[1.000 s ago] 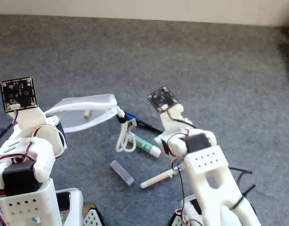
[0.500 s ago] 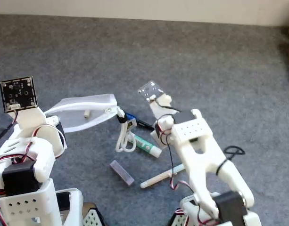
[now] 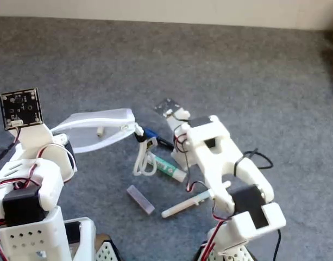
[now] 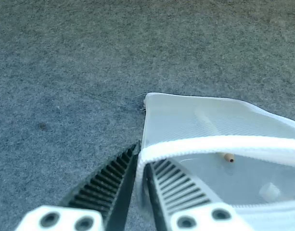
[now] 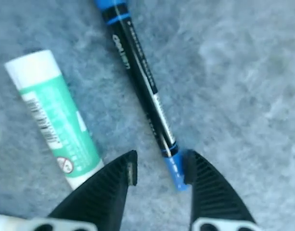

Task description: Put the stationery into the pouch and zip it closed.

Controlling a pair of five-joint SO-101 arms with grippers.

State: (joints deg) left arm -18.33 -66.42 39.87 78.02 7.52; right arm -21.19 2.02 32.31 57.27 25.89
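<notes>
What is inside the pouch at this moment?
Through the pouch mesh, a small pale stick with a brown tip shows. The part behind the left gripper is covered.

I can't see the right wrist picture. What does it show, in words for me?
The right arm's two black fingers are open over the grey carpet, with the blue end of a black pen lying between them. A green and white glue stick lies beside the pen.
</notes>
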